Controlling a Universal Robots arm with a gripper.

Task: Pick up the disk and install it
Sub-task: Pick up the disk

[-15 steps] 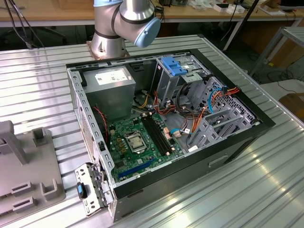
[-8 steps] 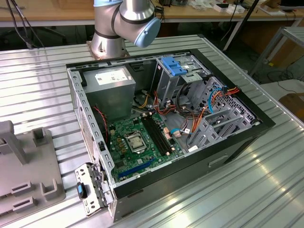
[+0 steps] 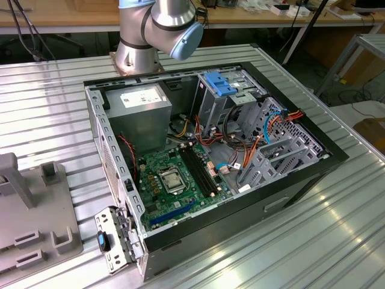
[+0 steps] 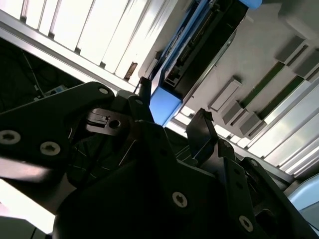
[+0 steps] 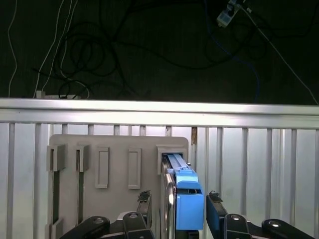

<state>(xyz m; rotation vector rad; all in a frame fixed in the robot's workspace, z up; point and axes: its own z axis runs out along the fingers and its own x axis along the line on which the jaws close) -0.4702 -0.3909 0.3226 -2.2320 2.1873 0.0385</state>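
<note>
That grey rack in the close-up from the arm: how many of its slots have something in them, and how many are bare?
First wrist view, slots of the grey rack:
Slots holding the disk: 1
Empty slots: 4
Total: 5

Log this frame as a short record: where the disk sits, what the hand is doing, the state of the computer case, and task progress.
disk: standing on edge in a slot of the grey holder
hand: open, with fingers on either side of the disk
grey holder: on the ribbed metal table
computer case: lying open on the table, motherboard exposed
progress: disk not yet lifted or installed
</note>
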